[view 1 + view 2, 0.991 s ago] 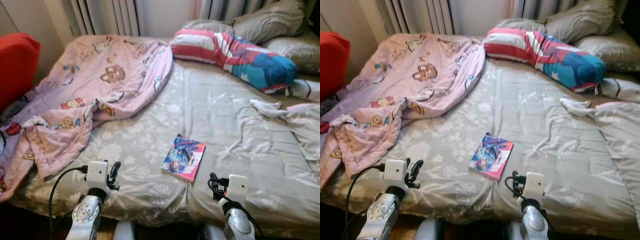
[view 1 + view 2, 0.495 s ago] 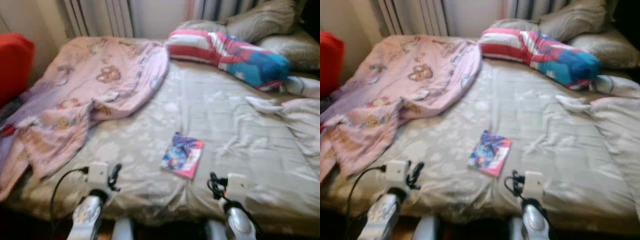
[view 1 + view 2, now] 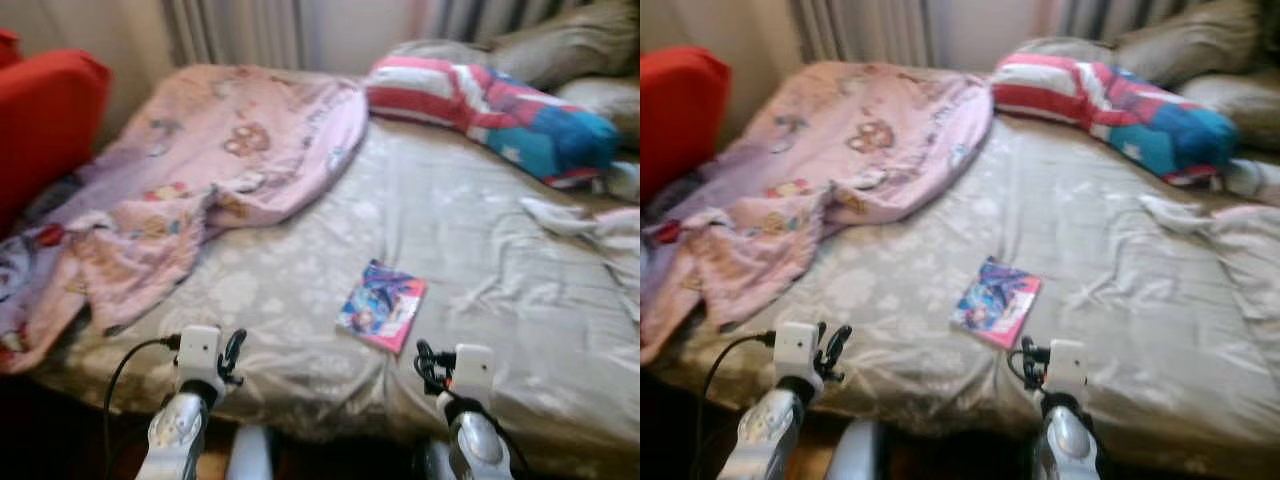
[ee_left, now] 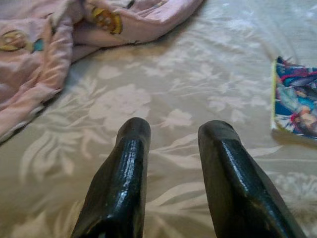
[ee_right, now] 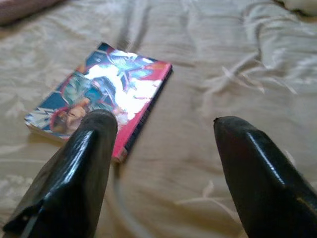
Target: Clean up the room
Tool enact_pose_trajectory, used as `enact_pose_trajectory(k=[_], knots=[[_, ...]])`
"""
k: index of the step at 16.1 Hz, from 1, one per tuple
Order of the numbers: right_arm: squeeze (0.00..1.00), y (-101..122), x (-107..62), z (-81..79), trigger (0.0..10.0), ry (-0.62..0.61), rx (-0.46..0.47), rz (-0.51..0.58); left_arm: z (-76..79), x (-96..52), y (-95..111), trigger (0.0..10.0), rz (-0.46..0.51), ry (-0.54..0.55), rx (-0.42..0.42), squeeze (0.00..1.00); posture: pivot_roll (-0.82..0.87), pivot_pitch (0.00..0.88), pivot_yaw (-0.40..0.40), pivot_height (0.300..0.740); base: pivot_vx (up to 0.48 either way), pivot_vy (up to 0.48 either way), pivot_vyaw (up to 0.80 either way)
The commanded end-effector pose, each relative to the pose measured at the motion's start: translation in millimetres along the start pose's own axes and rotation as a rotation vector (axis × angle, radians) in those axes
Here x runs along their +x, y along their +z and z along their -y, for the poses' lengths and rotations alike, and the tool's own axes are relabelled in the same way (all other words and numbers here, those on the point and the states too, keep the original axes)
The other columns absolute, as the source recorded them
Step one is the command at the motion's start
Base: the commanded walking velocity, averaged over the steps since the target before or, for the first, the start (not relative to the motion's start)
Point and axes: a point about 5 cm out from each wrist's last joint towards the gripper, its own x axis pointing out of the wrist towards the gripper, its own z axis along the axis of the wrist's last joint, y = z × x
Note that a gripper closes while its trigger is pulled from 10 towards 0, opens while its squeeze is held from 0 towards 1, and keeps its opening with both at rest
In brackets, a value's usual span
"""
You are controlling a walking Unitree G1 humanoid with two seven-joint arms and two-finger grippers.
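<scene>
One book [image 3: 382, 305] flat on the bed [image 3: 480, 230], just beyond the right end effector [image 5: 163, 148], fingers spread. Left end effector [image 4: 171, 148] slightly parted, empty. Advice: approach the near edge; pinch the spine.

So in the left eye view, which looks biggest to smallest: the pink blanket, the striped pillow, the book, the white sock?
1. Pink blanket, by far the largest.
2. Striped pillow.
3. Book.
4. White sock.
The book lies nearer the camera than the sock, so those two are unsure.
</scene>
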Motion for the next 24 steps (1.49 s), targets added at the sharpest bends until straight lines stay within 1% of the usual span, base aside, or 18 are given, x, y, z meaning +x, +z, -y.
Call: enact_pose_trajectory(k=[1, 5, 14, 15, 19, 24], knots=[[0.0, 2.9, 2.9, -1.4, 10.0, 0.002, -0.001, 0.0, -2.2, -4.1, -7.3, 10.0, -0.034, 0.012, -0.01, 0.0, 0.14, 0.078, 0.013, 0.615, 0.0, 0.0, 0.0], [0.0, 6.0, 5.5, 2.4, 10.0, -0.045, 0.022, 0.002, -4.9, -0.1, -4.2, 10.0, -0.032, 0.023, -0.019, 0.0, 0.13, 0.093, 0.014, 0.615, 0.0, 0.062, 0.0], [0.0, 5.4, 5.4, 3.6, 10.0, -0.068, 0.034, -0.002, -7.7, -0.5, -3.9, 10.0, -0.032, 0.037, -0.022, 0.0, 0.14, 0.116, 0.019, 0.615, 0.0, 0.379, 0.0], [0.0, 6.3, 6.1, 2.8, 10.0, -0.067, 0.036, 0.0, -7.2, -0.3, -3.1, 10.0, -0.027, 0.031, -0.008, 0.0, 0.14, 0.114, 0.019, 0.615, 0.0, 0.0, 0.0], [0.0, 9.1, 8.1, 1.9, 10.0, -0.064, 0.039, 0.007, -4.2, 0.6, 0.9, 10.0, 0.0, 0.019, -0.027, 0.0, 0.14, 0.117, 0.019, 0.615, 0.0, 0.0, 0.0], [0.0, 7.4, 8.0, -0.6, 10.0, -0.042, 0.051, -0.007, -5.1, 1.0, 0.7, 10.0, -0.007, 0.022, -0.022, 0.0, 0.13, 0.12, 0.021, 0.615, 0.0, 0.0, 0.0]])
